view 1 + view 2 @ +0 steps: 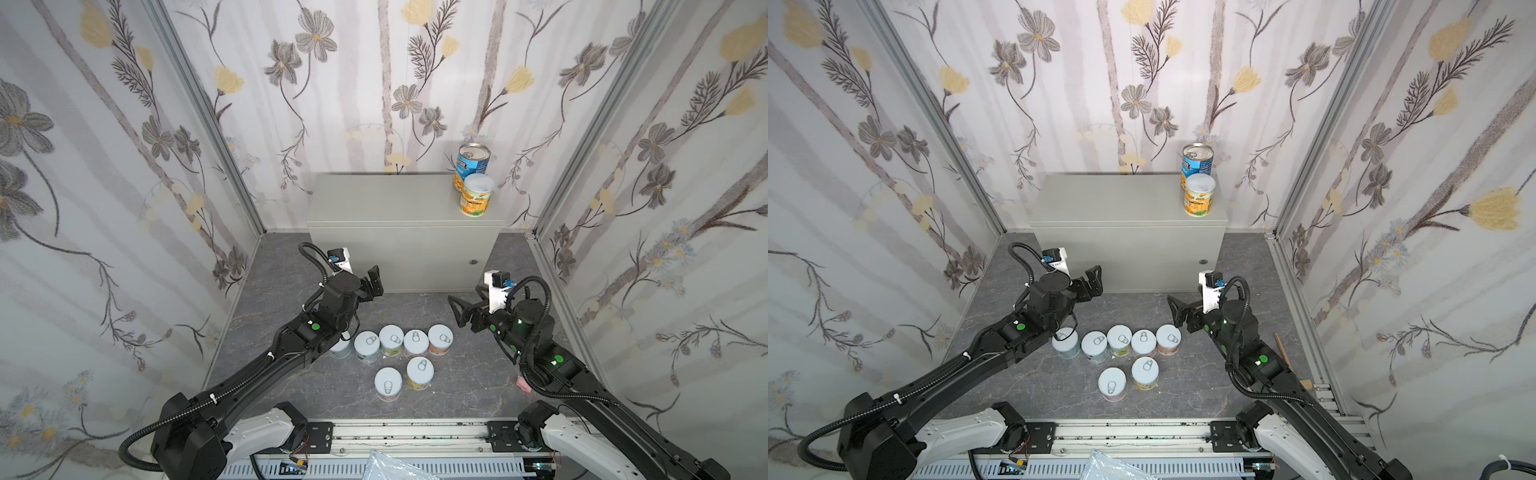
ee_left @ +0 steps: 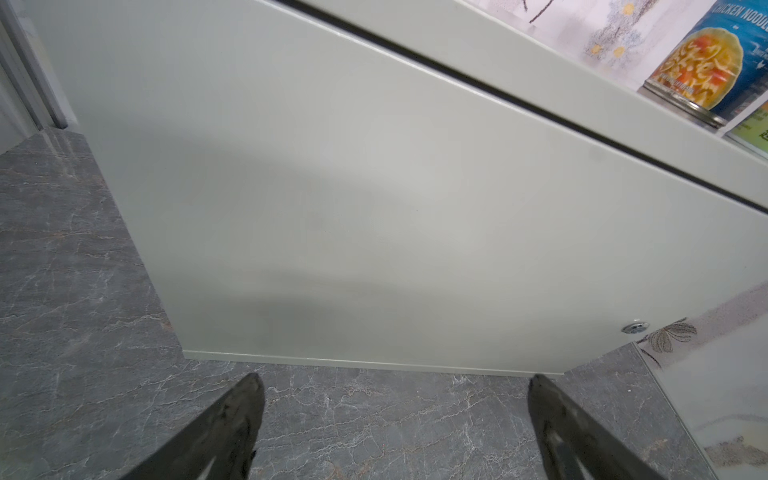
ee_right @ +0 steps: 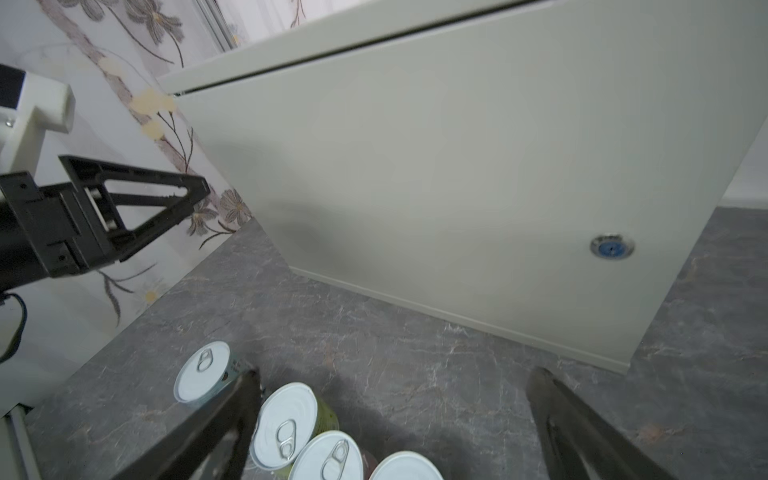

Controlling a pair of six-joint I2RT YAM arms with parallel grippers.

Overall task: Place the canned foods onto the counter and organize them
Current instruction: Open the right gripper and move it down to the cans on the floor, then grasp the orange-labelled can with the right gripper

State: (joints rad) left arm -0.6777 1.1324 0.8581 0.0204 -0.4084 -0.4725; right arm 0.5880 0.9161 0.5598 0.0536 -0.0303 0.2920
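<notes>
Both pincers are spread wide and empty: the left gripper (image 1: pixel 374 282) faces the door of the light-grey metal box counter (image 1: pixel 386 199), and the right gripper (image 1: pixel 459 311) hangs near seven short pastel cans with white pull-tab lids (image 1: pixel 391 338) clustered on the dark marbled floor (image 1: pixel 291 374). On the counter, the tall blue-labelled metal-topped can (image 1: pixel 471 166) and, just before it, the orange-yellow plastic-lidded can (image 1: pixel 476 197) hug the right end, likely saving room.

counter (image 2: pixel 374 187) door fills view | blue-labelled can (image 2: pixel 706 62) standing on its top | fingers (image 2: pixel 224 428) wide apart above marbled floor (image 2: pixel 83 291)
</notes>
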